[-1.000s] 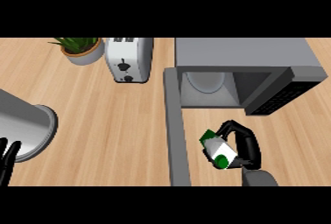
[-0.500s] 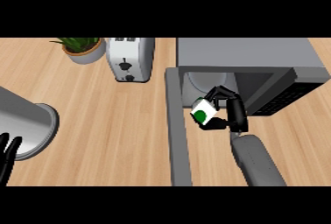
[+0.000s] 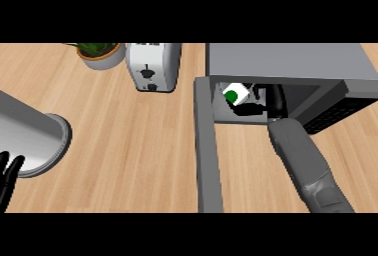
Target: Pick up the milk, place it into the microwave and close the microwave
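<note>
Moved since half a second ago: right forearm extended forward; milk carton carried from in front of the opening into the microwave's cavity. Judgement: the transport step is almost over; release, withdrawal and door closing remain.

1. Counter [image 3: 133, 165]: wooden top, carries all items below.
2. Microwave [image 3: 284, 62]: grey box, far right of the counter; cavity open toward the near edge; dark control panel on its right side.
3. Microwave door [image 3: 207, 160]: swung fully out, a long grey slab reaching toward the counter's near edge, left of the forearm. Judgement: the arm must clear the cavity before this can swing shut.
4. Grey round container [image 3: 33, 135]: left edge of the counter, well apart from the microwave.
5. Right forearm [image 3: 306, 160]: grey, runs from the near edge up into the cavity mouth.
6. Toaster [image 3: 153, 65]: silver, far edge, just left of the microwave.
7. Potted plant [image 3: 100, 52]: far edge, left of the toaster.
8. Right hand [image 3: 273, 102]: black, inside the cavity, fingers curled around the carton, grasping it.
9. Milk carton [image 3: 236, 94]: white with green mark, tilted, at the cavity's left side; whether it touches the floor cannot be told.
10. Left hand [image 3: 9, 172]: near left corner, fingers straight, resting, holding nothing.
</note>
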Robot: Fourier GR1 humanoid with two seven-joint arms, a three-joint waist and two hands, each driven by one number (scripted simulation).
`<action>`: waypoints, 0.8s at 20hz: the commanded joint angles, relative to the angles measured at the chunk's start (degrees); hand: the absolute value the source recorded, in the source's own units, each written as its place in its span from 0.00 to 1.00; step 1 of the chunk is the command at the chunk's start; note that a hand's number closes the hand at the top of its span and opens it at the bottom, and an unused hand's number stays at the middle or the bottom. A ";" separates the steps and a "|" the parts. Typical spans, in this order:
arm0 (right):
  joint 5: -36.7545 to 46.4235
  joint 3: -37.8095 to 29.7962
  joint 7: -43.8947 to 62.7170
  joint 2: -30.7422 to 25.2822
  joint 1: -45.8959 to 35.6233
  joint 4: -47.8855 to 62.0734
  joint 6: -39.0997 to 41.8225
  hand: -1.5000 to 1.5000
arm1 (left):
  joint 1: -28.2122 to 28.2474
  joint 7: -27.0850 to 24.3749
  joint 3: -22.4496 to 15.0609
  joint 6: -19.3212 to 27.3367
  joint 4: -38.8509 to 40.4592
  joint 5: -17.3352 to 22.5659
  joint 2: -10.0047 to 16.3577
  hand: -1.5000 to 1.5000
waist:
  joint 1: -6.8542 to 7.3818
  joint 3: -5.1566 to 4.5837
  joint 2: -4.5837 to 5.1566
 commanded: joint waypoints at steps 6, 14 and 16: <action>1.41 -5.76 -0.23 -7.50 -10.92 13.93 -10.47 1.00 | -0.33 -2.44 -1.03 -1.84 2.53 -0.63 -0.43 0.00 | 2.26 0.06 1.05; 9.93 0.22 0.05 -6.72 -15.64 22.15 -18.33 0.00 | -0.87 -2.80 -0.97 -1.93 3.29 -3.67 0.34 0.00 | 3.26 0.06 1.40; 10.62 0.85 0.55 -5.41 -16.42 23.71 -17.59 0.00 | -2.17 -1.93 -0.05 -1.42 3.23 -3.14 0.69 0.00 | 3.22 0.09 1.50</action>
